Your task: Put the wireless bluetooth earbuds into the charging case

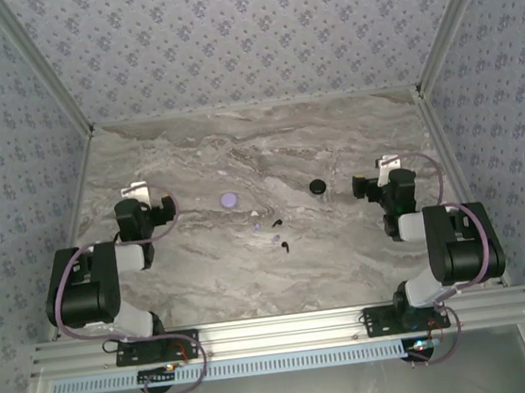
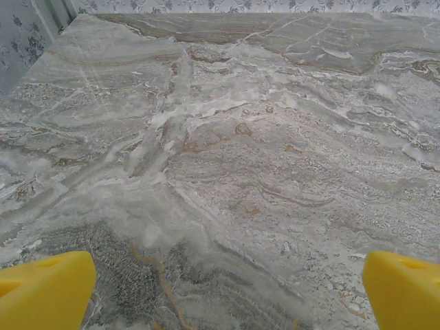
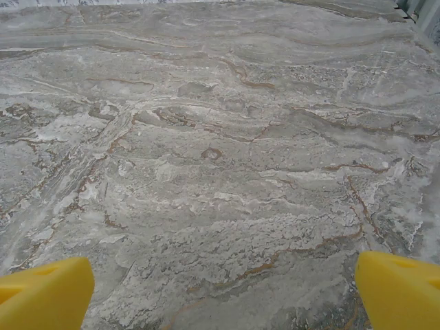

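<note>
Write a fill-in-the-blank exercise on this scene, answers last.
The purple case lies to the ___ of the black case. Both cases are ___ in shape. The left gripper and the right gripper both stand ___. Their fingers are coloured ___.
Missing words: left; round; open; yellow.
</note>
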Controlling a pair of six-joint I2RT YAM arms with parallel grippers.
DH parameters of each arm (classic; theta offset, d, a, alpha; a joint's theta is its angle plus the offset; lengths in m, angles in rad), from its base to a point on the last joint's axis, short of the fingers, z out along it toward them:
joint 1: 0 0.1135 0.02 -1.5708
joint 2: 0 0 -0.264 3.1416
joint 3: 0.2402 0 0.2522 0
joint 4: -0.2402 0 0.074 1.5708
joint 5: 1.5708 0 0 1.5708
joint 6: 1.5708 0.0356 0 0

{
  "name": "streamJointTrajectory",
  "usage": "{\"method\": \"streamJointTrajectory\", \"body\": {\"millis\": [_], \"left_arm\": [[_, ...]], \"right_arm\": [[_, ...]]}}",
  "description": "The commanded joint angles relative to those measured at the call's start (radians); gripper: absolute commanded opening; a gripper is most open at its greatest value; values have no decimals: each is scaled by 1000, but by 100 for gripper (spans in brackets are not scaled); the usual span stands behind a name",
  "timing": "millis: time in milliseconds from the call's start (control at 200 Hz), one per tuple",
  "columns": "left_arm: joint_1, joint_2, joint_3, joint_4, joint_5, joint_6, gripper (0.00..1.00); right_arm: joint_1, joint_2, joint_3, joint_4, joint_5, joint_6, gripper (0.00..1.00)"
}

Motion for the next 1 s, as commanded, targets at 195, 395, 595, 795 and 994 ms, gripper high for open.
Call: {"method": "streamJointTrajectory", "body": {"millis": [195,395,595,795,994], "left_arm": [[1,4,20,-1,-5,-13,99],[2,5,20,-1,-5,-12,99],[1,-1,19,-3,-5,-12,99],[0,-191,21,-181,-106,-72,99],[-5,-441,83,-532,-80,-263,99]], "right_arm": [[2,7,23,-6,16,-6,100],[-6,6,22,-9,6,-1,100],[2,-2,22,-10,63,11,100],[1,-148,124,-333,147,80,100],[14,-168,313,-743,84,166,100]]}}
